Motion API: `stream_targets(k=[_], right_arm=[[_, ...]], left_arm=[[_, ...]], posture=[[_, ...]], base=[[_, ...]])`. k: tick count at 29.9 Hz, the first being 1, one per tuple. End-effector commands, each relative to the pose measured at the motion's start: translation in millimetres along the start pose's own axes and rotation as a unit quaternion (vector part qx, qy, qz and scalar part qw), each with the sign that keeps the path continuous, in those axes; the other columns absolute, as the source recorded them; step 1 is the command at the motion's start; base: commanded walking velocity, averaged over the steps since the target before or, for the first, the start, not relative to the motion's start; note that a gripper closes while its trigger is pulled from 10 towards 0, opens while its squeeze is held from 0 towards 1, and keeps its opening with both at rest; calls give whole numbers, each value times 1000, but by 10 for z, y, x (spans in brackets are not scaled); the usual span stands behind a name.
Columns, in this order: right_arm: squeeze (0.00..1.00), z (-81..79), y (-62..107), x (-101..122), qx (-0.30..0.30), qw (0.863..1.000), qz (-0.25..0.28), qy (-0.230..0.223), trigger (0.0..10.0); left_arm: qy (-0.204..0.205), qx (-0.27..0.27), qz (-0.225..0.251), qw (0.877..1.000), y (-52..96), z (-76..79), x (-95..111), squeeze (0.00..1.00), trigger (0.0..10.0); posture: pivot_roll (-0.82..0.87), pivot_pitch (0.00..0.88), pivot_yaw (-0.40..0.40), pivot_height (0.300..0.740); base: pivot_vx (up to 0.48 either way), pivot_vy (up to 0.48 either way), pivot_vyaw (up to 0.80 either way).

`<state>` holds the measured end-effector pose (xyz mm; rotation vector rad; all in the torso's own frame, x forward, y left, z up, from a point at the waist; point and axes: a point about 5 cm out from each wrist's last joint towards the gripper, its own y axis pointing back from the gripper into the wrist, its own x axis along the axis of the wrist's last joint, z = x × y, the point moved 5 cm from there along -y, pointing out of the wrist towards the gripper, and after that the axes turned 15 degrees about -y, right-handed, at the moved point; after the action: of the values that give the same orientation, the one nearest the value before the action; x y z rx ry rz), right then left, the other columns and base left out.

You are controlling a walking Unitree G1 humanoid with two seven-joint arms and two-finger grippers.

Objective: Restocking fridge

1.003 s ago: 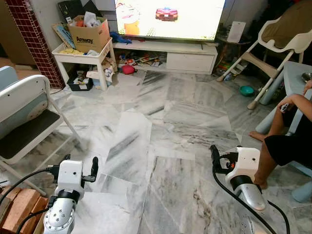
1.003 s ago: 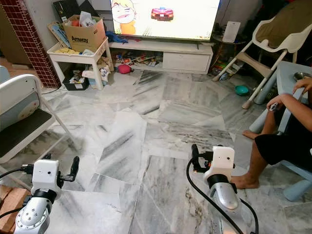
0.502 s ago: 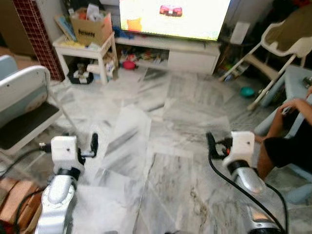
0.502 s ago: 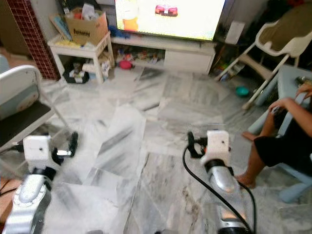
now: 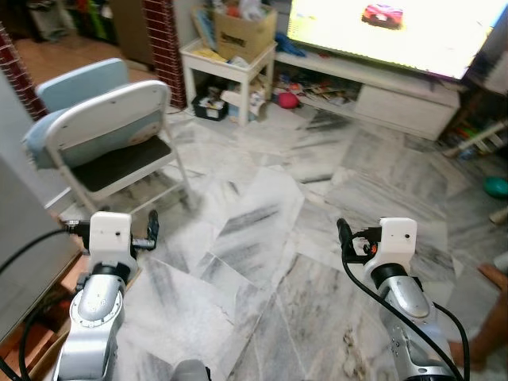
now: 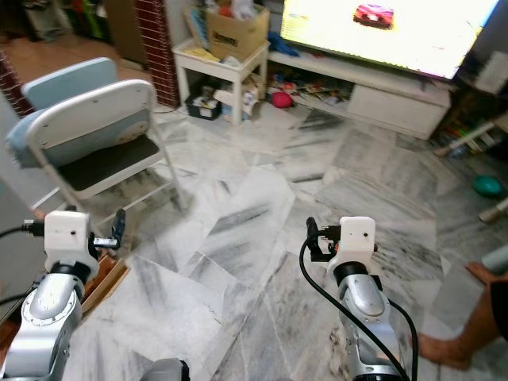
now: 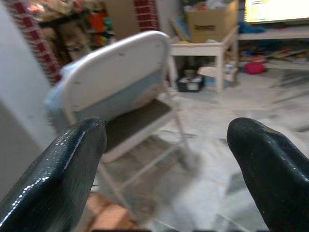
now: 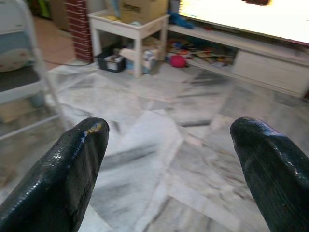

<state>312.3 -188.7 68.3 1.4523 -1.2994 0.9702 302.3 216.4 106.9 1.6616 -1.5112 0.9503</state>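
Standing over the grey marble floor (image 5: 262,238), the robot holds both arms forward at waist height. The left gripper (image 7: 166,159) is spread wide with nothing between its fingers, just beside the folding chair (image 5: 111,143). The right gripper (image 8: 169,159) is likewise wide apart and empty, well apart from the chair on its far side. Beyond the chair stands a white side table (image 5: 226,59) bearing a cardboard box (image 5: 242,24), next to a low TV cabinet (image 5: 397,91) under a lit screen (image 5: 397,28). No fridge can be made out.
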Motion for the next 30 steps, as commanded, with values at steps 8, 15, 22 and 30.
stream_targets(k=[8, 15, 22, 30], right_arm=[[0, -4, 14, -13, -15, 1000, 11, -19, 10000], [0, 46, -23, 142, -41, 998, 46, -13, 10000], [0, -18, -14, 53, -28, 999, 18, 29, 10000], [0, -68, 12, 7, -12, 999, -2, 39, 10000]], left_arm=[[-39, -16, -23, 999, 20, 34, -119, 0, 10000], [-51, -27, -33, 998, -23, -26, -84, 0, 10000], [-7, -15, -46, 999, 49, 142, -132, 0, 10000], [22, -31, -48, 998, 184, 264, -70, 0, 10000]], posture=[[75, 53, 19, 740], [80, 62, 98, 740], [54, 72, -5, 740], [72, 90, -63, 740]], base=[[0, 0, 795], [0, 0, 454], [0, 0, 0], [0, 0, 0]])
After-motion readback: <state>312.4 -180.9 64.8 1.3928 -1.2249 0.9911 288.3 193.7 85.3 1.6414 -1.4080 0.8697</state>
